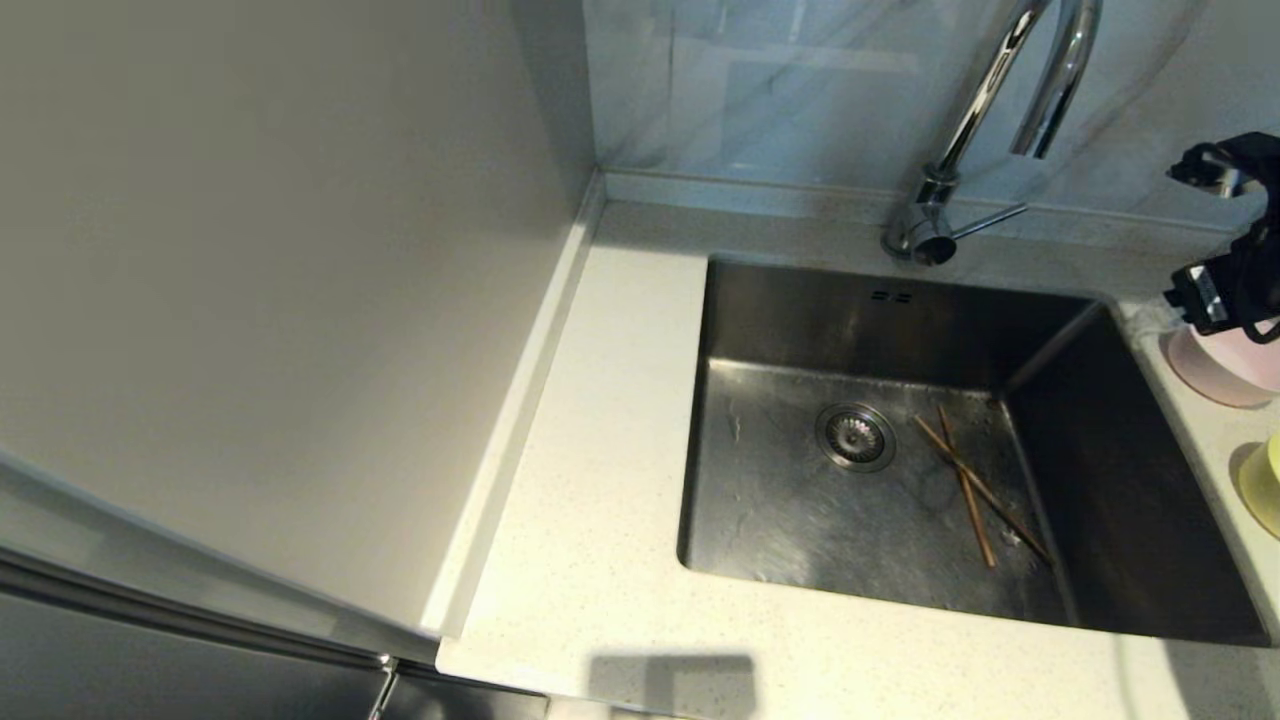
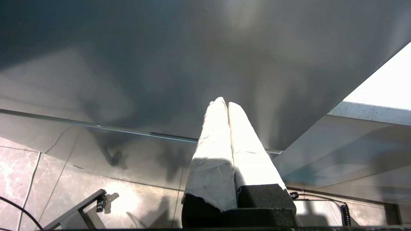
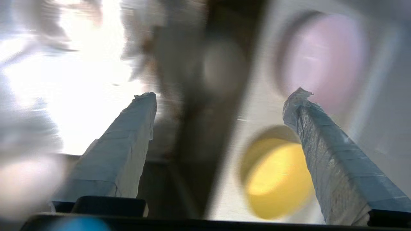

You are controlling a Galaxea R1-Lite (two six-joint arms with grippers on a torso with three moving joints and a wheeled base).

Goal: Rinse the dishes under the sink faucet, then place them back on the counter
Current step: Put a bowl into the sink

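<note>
the square brushed-steel sink (image 1: 800,520) is mostly bare floor i could reach down into, apart from the round metal drain strainer (image 1: 855,436) and the two thin brown wooden chopsticks (image 1: 975,490) lying crossed just right of it. the tall chrome gooseneck faucet (image 1: 985,110) arches over the back rim, its thin side lever (image 1: 990,220) sticking out to the right. the off-white speckled counter (image 1: 580,480) left of the basin is a free strip, walled in by the plain grey panel (image 1: 280,280). on the right strip the pale pink round bowl (image 1: 1225,370) and yellow-green round bowl (image 1: 1262,485) fill the room, with my right gripper (image 3: 221,96) spread wide above them.
</note>
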